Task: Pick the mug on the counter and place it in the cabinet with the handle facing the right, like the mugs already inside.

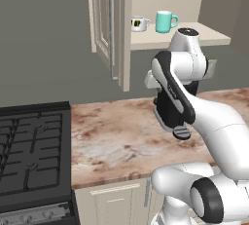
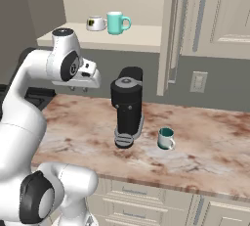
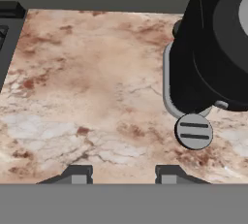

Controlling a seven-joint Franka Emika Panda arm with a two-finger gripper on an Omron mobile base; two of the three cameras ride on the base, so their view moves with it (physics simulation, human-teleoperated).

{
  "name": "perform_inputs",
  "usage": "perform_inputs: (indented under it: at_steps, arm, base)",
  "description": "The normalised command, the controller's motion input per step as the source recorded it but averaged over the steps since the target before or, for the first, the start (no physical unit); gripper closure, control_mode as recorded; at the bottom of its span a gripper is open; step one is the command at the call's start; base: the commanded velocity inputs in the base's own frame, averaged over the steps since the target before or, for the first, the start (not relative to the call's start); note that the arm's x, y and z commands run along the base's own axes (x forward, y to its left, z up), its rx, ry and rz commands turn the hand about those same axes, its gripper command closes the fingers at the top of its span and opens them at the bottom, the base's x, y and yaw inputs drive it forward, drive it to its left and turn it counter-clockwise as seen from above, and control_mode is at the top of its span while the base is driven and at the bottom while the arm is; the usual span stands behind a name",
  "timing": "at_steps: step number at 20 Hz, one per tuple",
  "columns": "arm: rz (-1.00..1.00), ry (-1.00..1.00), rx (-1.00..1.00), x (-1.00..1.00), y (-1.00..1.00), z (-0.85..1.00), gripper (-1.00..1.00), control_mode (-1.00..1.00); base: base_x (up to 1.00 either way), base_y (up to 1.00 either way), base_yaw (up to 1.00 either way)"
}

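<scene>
Mug on counter, well apart from seemingly open tool.

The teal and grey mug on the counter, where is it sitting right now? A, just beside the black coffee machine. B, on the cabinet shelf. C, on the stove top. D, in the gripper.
A: the mug stands on the counter beside the coffee machine.
</scene>
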Motion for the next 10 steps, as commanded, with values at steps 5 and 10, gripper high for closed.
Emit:
perform_inputs:
  at_steps: [5, 10]
  arm:
    - [0.0, 0.0, 0.0, -0.3, -0.05, 0.0, -1.0, -1.0]
    - [0.04, -0.01, 0.0, -0.43, -0.28, -0.03, -1.0, -1.0]
  base:
    - [0.0, 0.0, 0.0]
    - [0.0, 0.0, 0.0]
